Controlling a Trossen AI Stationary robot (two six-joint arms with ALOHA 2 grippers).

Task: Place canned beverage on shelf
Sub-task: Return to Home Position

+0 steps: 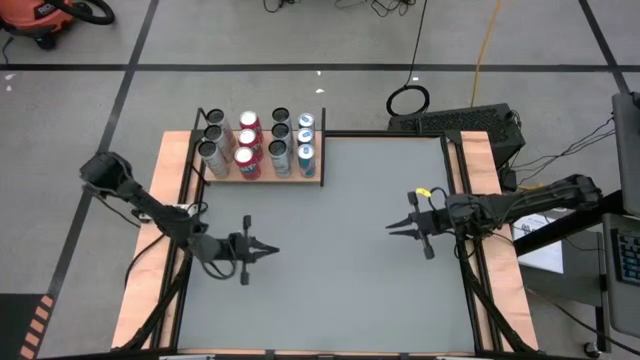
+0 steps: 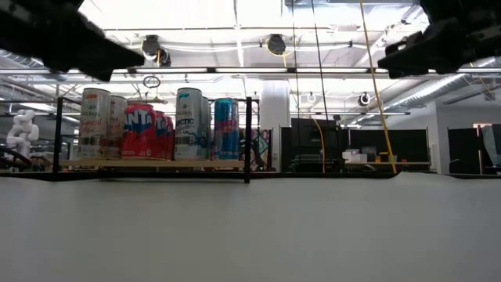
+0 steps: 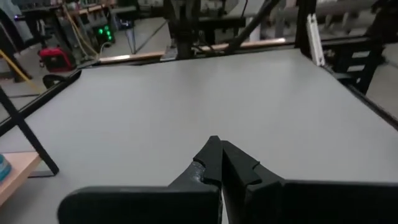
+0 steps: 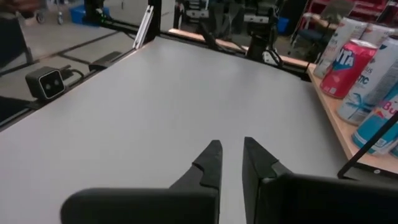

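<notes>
Both my claws are empty over the bare table (image 1: 340, 290): left claw (image 1: 272, 250) pinched shut, right claw (image 1: 393, 228) open just a narrow gap. Twelve cans (image 1: 247, 137) stand in rows on the shelf (image 1: 262, 179), up at 11 o'clock on the table. Stocking looks done, so I reckon this is the go-home step. Next up is just tucking both arms in, clear of the shelf.

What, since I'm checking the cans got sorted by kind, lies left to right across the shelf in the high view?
Silver cans → red cans → white-and-teal cans → blue cans, each a column on the shelf; farther right, off it, the right tool.
</notes>
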